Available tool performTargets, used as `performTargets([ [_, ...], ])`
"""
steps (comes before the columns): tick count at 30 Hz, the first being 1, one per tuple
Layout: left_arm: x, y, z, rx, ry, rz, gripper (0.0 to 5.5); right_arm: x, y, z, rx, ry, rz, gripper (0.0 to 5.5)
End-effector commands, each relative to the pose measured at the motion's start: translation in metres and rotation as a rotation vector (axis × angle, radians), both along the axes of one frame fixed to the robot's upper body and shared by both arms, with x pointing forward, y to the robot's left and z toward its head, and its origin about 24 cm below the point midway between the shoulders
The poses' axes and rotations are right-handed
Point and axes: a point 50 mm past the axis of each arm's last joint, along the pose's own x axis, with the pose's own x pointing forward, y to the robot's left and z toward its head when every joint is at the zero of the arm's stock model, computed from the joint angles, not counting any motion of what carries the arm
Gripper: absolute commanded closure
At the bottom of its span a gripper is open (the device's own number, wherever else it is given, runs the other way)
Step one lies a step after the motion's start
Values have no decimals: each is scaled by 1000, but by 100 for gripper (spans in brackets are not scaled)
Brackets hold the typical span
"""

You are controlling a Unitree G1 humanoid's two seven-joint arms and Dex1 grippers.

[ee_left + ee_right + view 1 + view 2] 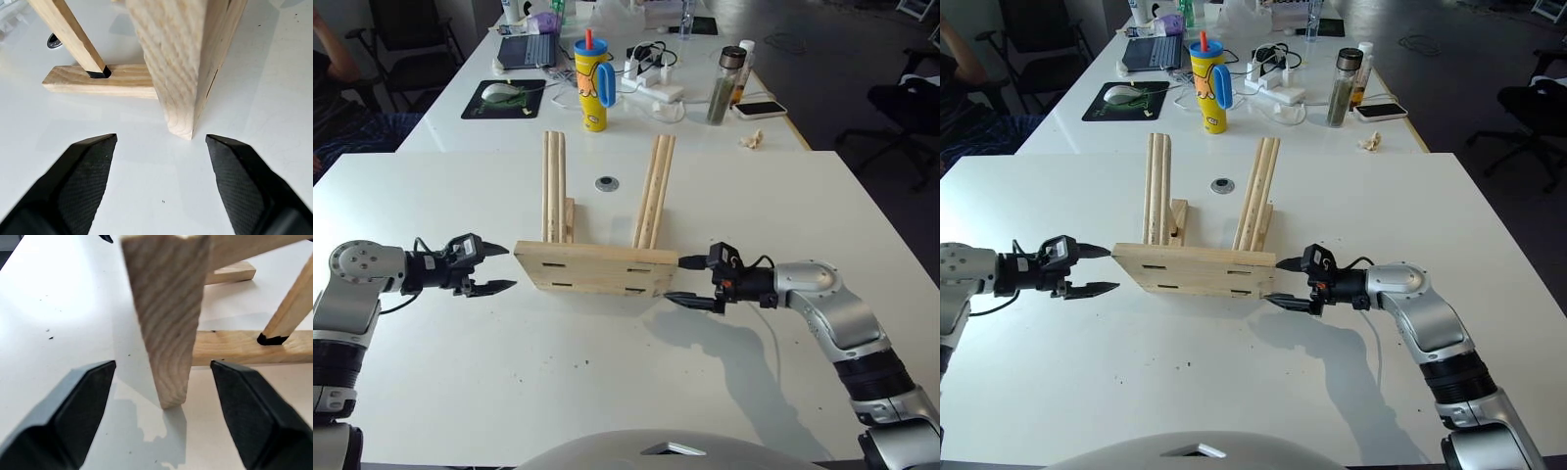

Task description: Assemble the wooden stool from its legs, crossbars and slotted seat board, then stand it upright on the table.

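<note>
**Stool lying on its side, open pincers hovering at both ends of the seat**

The white tabletop (607, 392) is carrying the stool (602, 225), which looks assembled and is lying on its side near the middle. The seat board (597, 267) is standing on its long edge with its slotted face turned toward 6 o'clock. The legs (553, 186) are pointing away toward 12 o'clock, and a crossbar (98, 81) is standing up from each lower leg lying on the tabletop.

The left pincer (511, 265) is hovering at the board's 9 o'clock end. The right pincer (674, 279) is hovering at its 3 o'clock end. Each is spread wide with a finger on either side of the end grain, and both are gripping nothing.

Standing the stool upright is probably the remaining step. The ends offer only narrow faces, so a shallow grip could let the board slip out. If one arm is lifting faster than the other, the frame could twist and a leg could work loose from its slot. Pushing instead of clamping could send the stool sliding across the smooth tabletop.
</note>
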Motion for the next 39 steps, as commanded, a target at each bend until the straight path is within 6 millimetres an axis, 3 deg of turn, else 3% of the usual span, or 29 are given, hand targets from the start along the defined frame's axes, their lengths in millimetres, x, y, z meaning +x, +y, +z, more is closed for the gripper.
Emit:
performTargets([
  [1,10,-9,-1,3,-10,-60,211,8,6,5,7,-38,23,190],
  [4,13,-14,0,-19,-7,-82,211,12,9,6,19,-35,41,217],
  [15,12,-16,9,-100,61,-117,390,12,8,4,40,17,93,404],
  [18,4,-21,21,-200,144,-148,394,7,7,16,95,106,157,405],
  [23,-13,-31,59,-363,320,-241,399,3,10,70,202,219,278,407],
  [27,-20,-37,120,-554,479,-316,401,-6,9,145,285,464,464,410],
  [30,-12,-28,140,-628,600,-234,401,15,9,194,423,678,472,415],
  [31,-2,-22,138,-645,626,-163,401,29,9,196,467,757,410,416],
  [34,26,-7,127,-735,699,25,401,52,4,165,452,962,230,418],
  [39,47,6,75,-767,836,256,401,70,4,109,451,1171,57,418],
])
